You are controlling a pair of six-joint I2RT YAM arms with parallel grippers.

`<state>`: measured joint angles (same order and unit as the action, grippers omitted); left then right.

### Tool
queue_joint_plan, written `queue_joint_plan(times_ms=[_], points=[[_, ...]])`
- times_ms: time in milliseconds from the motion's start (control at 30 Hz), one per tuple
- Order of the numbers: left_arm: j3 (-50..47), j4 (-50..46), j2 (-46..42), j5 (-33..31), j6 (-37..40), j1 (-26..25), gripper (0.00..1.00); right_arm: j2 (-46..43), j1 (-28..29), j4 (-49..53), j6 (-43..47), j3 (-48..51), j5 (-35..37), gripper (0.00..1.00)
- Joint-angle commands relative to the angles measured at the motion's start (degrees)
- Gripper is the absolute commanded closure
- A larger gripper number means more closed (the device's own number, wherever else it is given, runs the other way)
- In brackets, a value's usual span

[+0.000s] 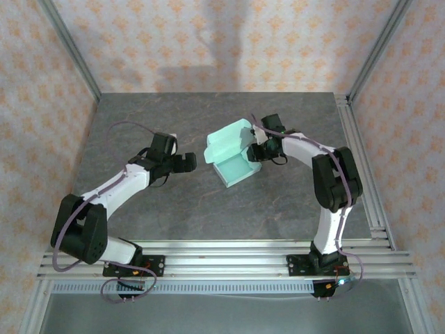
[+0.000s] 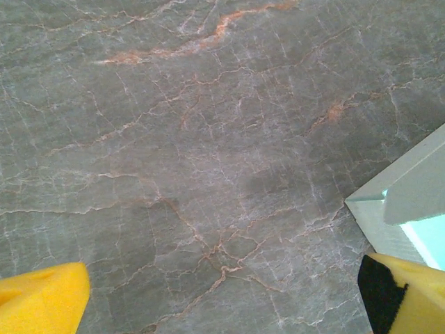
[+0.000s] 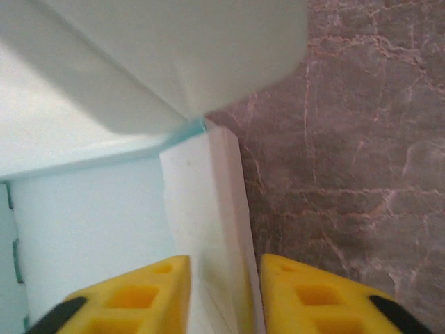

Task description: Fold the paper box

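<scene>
The paper box sits half-formed on the grey marbled bench: a shallow open tray with its lid flap standing up and leaning away on the far side. It lies right against the right pincer, between the two pincers and nearer that one.

In the right wrist view, the right pincer straddles one upright side wall of the box. One yellow finger is inside the tray and the other is outside over bare stone. The wall fills the narrow gap between them, but I cannot tell whether they actually pinch it. The raised flap hangs just ahead of the fingertips and blocks most of what lies beyond.

The left pincer hovers near the box's other side, apart from it, spread wide and holding nothing. In the left wrist view, the left pincer has a corner of the box close by its right finger, with open bench ahead.
</scene>
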<state>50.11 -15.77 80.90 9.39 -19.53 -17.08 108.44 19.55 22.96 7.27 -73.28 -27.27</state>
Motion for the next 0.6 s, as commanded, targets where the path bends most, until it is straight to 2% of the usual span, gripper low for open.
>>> queue_joint_plan(times_ms=[0,133,267,467,567], points=[[1.3,1.7,1.0,1.6,-1.0,0.7,0.0,-5.5,-1.7,-6.4,-4.5,2.8,-1.3,0.6],[1.1,2.5,1.4,2.3,-1.9,0.6,0.0,-4.3,-5.9,-12.5,-12.0,5.2,-9.2,0.59],[0.6,2.4,1.4,2.5,-2.3,0.6,0.0,-0.5,-8.2,-13.5,-15.7,4.5,-16.7,0.64],[0.7,1.9,1.3,2.2,-2.1,0.6,0.0,2.7,-8.4,-16.1,-19.1,4.6,-21.9,0.74],[1.1,1.7,1.6,2.3,-1.9,0.6,0.0,3.6,-8.4,-17.4,-20.3,4.8,-23.8,0.75]])
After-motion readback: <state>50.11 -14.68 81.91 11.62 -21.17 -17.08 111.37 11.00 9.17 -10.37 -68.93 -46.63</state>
